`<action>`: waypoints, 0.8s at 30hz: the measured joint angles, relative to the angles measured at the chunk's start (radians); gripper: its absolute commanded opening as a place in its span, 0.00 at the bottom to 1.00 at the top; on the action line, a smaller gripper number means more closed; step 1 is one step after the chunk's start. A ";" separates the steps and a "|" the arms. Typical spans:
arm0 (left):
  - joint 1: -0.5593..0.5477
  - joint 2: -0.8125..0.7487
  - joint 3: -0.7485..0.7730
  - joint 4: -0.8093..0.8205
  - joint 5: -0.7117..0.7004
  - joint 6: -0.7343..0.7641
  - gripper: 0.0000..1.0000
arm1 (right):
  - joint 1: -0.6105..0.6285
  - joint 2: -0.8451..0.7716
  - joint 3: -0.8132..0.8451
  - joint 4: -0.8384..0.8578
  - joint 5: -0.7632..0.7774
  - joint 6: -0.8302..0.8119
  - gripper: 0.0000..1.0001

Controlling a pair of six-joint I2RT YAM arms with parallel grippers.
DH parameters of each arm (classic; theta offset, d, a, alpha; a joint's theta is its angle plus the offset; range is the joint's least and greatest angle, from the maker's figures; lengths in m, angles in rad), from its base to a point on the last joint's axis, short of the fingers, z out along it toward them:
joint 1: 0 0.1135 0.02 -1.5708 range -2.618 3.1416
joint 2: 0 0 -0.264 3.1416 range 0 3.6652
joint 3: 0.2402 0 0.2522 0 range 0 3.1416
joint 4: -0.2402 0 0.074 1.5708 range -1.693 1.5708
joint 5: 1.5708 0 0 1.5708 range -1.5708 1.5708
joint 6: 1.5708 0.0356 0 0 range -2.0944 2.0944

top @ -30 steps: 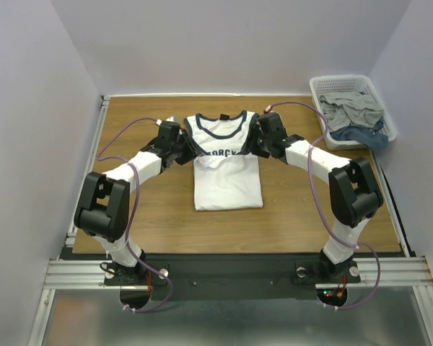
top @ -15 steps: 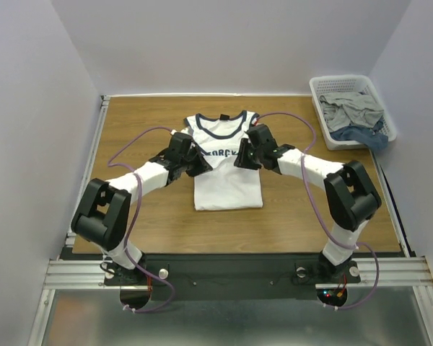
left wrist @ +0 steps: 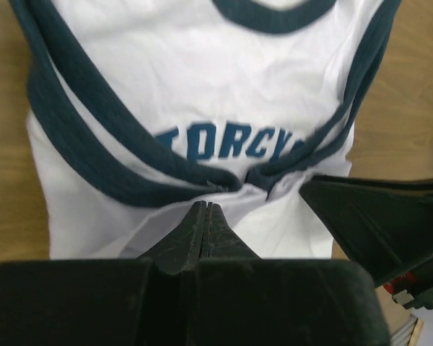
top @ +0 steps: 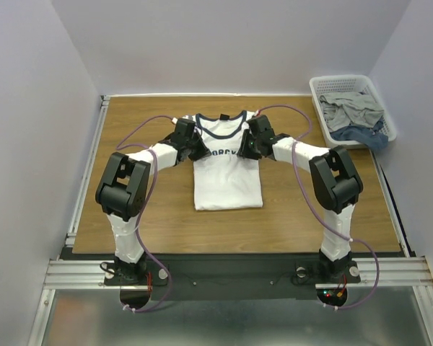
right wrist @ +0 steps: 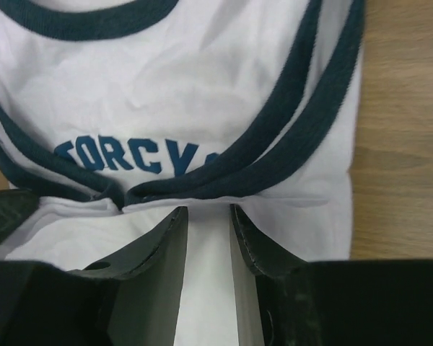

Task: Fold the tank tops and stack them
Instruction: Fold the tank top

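The tank top lies flat in the middle of the table, white with navy trim and a navy chest print, its armhole sides folded in to the centre. My left gripper is shut, with its tips resting on the cloth just below the print. My right gripper is open over the white cloth below the folded trim, with nothing held. The tank top fills the left wrist view and the right wrist view. The two grippers stand close together over the chest.
A white basket stands at the back right corner and holds several grey and blue garments. The wooden table has raised rails at its left and right edges. Purple cables loop from both arms.
Both grippers came in from the armholes to the chest and then slid a little farther back. The tank top's upper sides now lie folded in, and its top is about as wide as before.
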 measured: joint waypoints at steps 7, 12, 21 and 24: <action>0.068 0.013 0.042 -0.003 -0.029 0.009 0.33 | -0.050 0.000 0.001 0.000 0.000 0.000 0.36; 0.097 0.005 0.080 -0.016 -0.056 0.024 0.40 | -0.050 0.000 0.001 0.000 -0.002 -0.001 0.35; 0.074 -0.262 -0.082 -0.023 -0.112 -0.014 0.11 | -0.050 -0.035 -0.007 -0.003 0.032 -0.005 0.36; 0.034 -0.341 -0.171 -0.010 -0.119 -0.039 0.04 | -0.050 -0.094 -0.029 0.000 0.032 -0.006 0.35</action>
